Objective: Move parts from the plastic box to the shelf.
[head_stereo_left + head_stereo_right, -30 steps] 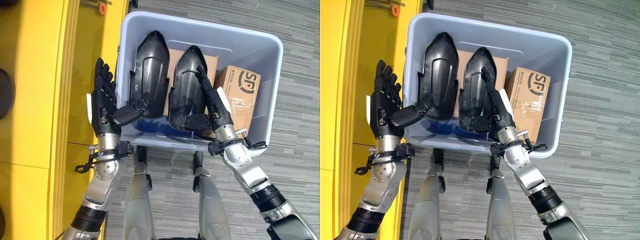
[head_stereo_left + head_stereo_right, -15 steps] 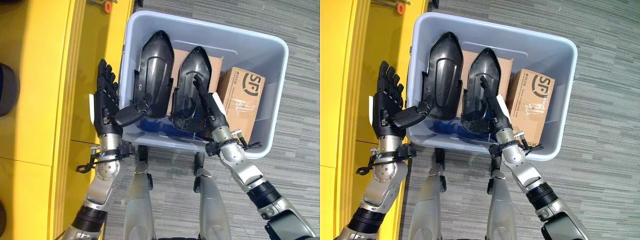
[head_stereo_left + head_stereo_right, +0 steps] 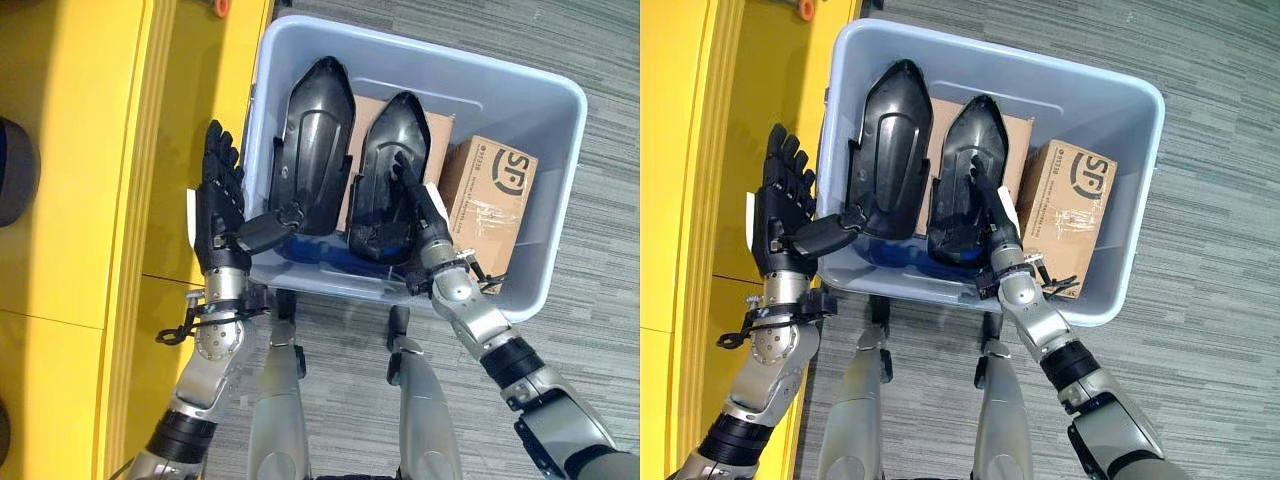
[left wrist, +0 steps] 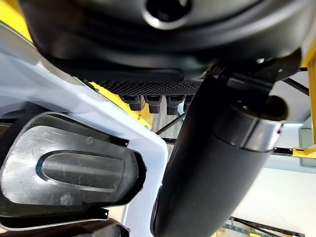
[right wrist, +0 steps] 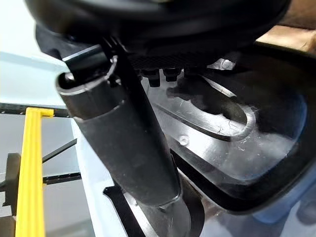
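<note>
Two black moulded parts stand side by side in the pale blue plastic box (image 3: 470,80): a left part (image 3: 310,140) and a right part (image 3: 388,160). My left hand (image 3: 218,215) is outside the box's left wall, fingers straight. Its thumb (image 4: 212,163) reaches over the rim towards the left part's (image 4: 69,173) lower end. My right hand (image 3: 420,212) is inside the box, its straight fingers lying along the right part (image 5: 217,118) without curling round it. The yellow shelf (image 3: 80,150) runs along the left.
A printed cardboard carton (image 3: 492,195) stands in the box's right end, and a flat brown carton (image 3: 440,125) stands behind the parts. A dark round object (image 3: 15,170) sits on the shelf. Grey carpet (image 3: 600,300) lies to the right of the box.
The view has shifted a little. My right wrist has moved lower and turned a little, with the hand still on the right part. The left hand has kept its place.
</note>
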Controlling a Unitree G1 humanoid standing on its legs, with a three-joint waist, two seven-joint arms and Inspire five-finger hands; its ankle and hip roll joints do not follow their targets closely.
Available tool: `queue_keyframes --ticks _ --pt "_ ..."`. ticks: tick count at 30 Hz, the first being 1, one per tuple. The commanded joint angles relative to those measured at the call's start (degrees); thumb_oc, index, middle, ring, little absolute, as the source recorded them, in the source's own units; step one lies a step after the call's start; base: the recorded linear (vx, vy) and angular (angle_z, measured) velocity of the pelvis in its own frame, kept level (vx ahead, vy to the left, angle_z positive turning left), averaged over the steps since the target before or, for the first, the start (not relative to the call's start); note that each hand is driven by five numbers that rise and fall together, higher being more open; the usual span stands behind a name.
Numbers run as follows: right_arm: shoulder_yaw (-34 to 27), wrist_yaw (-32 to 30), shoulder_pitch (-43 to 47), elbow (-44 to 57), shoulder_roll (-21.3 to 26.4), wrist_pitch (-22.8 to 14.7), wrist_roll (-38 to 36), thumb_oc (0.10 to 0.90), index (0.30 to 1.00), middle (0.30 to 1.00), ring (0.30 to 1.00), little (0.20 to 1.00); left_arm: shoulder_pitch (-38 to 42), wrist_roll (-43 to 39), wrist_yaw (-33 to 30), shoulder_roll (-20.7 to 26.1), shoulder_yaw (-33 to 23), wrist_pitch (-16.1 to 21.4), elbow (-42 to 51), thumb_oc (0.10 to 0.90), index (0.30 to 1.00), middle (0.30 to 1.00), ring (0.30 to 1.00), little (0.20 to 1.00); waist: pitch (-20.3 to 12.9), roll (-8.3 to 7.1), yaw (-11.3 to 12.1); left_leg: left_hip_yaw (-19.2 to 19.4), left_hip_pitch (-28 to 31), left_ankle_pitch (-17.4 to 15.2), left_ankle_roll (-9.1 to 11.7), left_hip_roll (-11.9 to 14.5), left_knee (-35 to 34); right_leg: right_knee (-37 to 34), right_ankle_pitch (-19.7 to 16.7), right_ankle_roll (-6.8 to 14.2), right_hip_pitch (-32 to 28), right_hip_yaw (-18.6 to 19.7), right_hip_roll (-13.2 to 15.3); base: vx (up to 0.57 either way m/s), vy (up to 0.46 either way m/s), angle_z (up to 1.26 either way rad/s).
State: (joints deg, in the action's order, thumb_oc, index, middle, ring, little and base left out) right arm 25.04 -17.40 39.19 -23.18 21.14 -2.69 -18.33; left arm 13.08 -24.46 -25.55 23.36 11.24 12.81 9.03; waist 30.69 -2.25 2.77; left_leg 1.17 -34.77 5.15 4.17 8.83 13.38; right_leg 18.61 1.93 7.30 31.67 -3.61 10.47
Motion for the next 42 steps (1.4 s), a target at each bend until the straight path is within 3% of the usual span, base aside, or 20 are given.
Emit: queue_keyframes --ticks 1,13,20,28,33,42 --pt "-0.6 -0.6 6.7 1.3 0.1 -3.9 -2.0 0.9 1.0 1.0 1.0 1.0 3.3 1.1 0.7 0.3 -0.2 5.5 7.9 0.9 1.0 1.0 1.0 1.0 -0.9 0.98 1.9 1.9 0.0 -3.7 -0.2 1.8 3.2 1.5 5.0 -2.1 -5.6 -0.2 0.0 0.0 0.0 0.0" --pt "0.7 0.2 12.8 -8.8 -0.5 -2.6 -3.7 0.9 1.0 1.0 1.0 1.0 3.8 0.1 1.5 0.5 0.4 5.9 8.1 0.9 1.0 1.0 1.0 1.0 -0.9 1.44 3.1 1.4 -0.6 -3.8 -0.3 1.4 3.4 2.3 5.3 -2.1 -5.3 -0.4 0.1 0.0 0.0 0.0" --pt "1.6 0.2 15.1 -9.2 1.5 -1.8 1.4 0.9 1.0 1.0 1.0 1.0 4.3 0.2 1.8 0.6 0.8 5.8 8.2 0.9 1.0 1.0 1.0 1.0 -0.9 1.54 3.2 1.2 -0.9 -4.0 -0.4 1.2 3.8 3.0 5.8 -2.2 -5.0 -0.5 0.2 0.01 0.005 0.02" --pt "-0.2 -0.7 12.0 3.4 7.4 -0.8 12.9 0.9 1.0 1.0 1.0 1.0 4.6 1.9 0.9 0.6 -0.6 5.3 8.4 0.9 1.0 1.0 1.0 1.0 -0.9 0.7 1.9 1.2 -0.6 -4.5 -0.6 1.1 3.9 3.5 6.1 -2.2 -4.9 -0.3 0.2 0.0 0.004 0.02" --pt "-5.3 -1.4 6.4 13.5 11.5 -0.3 19.9 0.9 1.0 1.0 1.0 1.0 4.9 3.3 0.5 0.3 -1.9 4.8 8.8 0.9 1.0 1.0 1.0 1.0 -0.9 -0.08 0.4 1.2 -0.9 -4.9 -0.8 1.2 4.5 4.1 6.3 -2.3 -4.4 -0.1 0.1 0.0 0.0 0.0" --pt "-12.6 -3.0 -0.4 22.2 15.9 -1.0 25.9 0.9 1.0 1.0 1.0 1.0 5.1 4.5 0.8 0.1 -2.6 4.3 9.7 0.9 1.0 1.0 1.0 1.0 -0.9 -0.89 -1.1 1.3 -0.7 -5.2 -0.8 1.4 4.8 4.7 6.4 -2.4 -4.1 0.3 -0.1 0.0 0.0 0.0"
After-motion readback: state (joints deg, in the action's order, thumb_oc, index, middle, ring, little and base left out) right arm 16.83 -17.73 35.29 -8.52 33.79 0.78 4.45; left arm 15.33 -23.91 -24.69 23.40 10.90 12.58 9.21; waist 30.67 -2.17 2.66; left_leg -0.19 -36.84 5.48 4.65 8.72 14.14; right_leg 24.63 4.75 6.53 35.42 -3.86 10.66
